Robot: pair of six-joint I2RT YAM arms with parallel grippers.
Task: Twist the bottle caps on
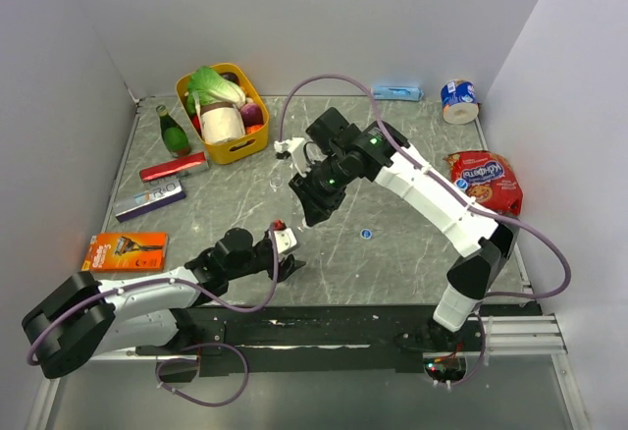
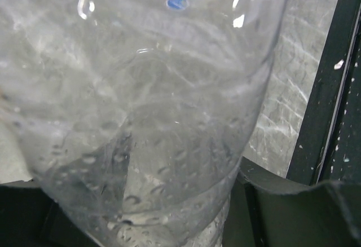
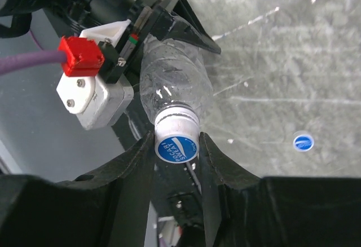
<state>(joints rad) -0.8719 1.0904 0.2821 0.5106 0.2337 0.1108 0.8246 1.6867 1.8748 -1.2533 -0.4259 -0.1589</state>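
My left gripper [image 1: 287,255] is shut on the body of a clear bottle [image 3: 175,83], which fills the left wrist view [image 2: 141,117]. My right gripper [image 3: 176,145] is directly above it [image 1: 312,209], its jaws closed on the blue-topped cap [image 3: 176,147] that sits on this bottle's neck. A loose blue cap [image 1: 365,235] lies on the table to the right; it also shows in the right wrist view [image 3: 303,142] and through the bottle in the left wrist view [image 2: 177,2]. A second small clear bottle [image 1: 277,183] stands behind the grippers. The third cap is not visible.
A yellow basket [image 1: 257,142] of groceries stands at the back left, with a green glass bottle [image 1: 174,132], a red box [image 1: 174,167] and a toothpaste box [image 1: 149,200] near it. An orange razor pack [image 1: 124,250] lies left. A cookie bag [image 1: 486,180] and paper towel roll [image 1: 458,101] are right.
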